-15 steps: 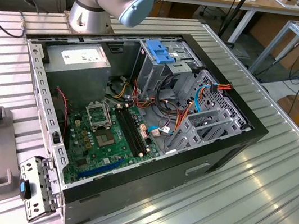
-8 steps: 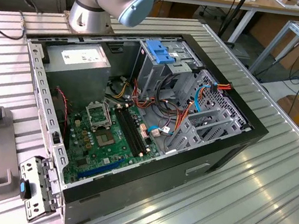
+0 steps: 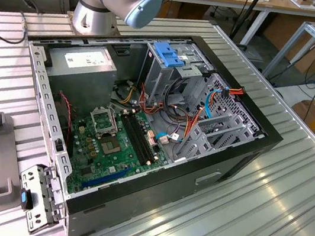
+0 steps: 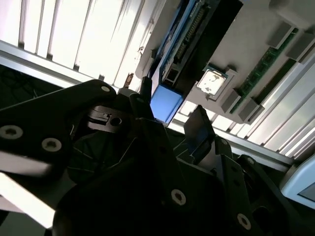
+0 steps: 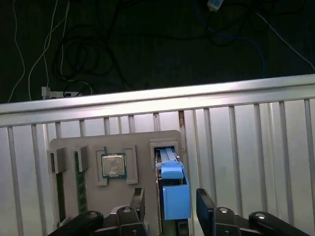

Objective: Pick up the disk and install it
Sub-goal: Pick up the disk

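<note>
A ribbed aluminium table (image 3: 261, 218) carries an open black computer case (image 3: 150, 203) and a flat grey holder tray (image 5: 142, 140). The blue-edged silver disk (image 5: 174, 196) stands in 1 tray slot, between the 2 spread fingers (image 5: 204, 204) of the released black gripper (image 5: 171, 206).

looks down on a grey tray (image 5: 142, 142) lying on a ribbed metal table (image 5: 246, 162). holds a chip (image 5: 113, 165), a green memory stick (image 5: 80, 189) and the disk (image 5: 174, 187), blue-edged, on edge in its slot. straddles it with the gripper (image 5: 170, 196), fingers (image 5: 203, 199) spread, clear of both sides.
</note>
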`<act>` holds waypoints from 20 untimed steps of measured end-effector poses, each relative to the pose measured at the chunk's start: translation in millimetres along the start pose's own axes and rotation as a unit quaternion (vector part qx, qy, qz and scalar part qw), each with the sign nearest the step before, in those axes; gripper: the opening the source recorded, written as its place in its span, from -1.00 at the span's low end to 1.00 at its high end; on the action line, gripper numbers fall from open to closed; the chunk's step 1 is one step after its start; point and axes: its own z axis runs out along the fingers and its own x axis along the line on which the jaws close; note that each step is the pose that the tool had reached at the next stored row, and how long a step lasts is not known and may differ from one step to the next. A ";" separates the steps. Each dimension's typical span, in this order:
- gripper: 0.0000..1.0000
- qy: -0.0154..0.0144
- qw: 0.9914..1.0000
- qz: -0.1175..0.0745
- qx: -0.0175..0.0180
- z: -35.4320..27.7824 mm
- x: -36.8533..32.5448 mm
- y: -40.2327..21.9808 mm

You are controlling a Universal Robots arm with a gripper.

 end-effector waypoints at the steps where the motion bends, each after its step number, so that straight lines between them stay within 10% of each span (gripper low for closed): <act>1: 0.08 -0.001 1.000 -0.004 0.000 1.6 0.0 0.5; 20: 0.08 -0.007 1.000 -0.023 0.000 29.8 -1.2 2.3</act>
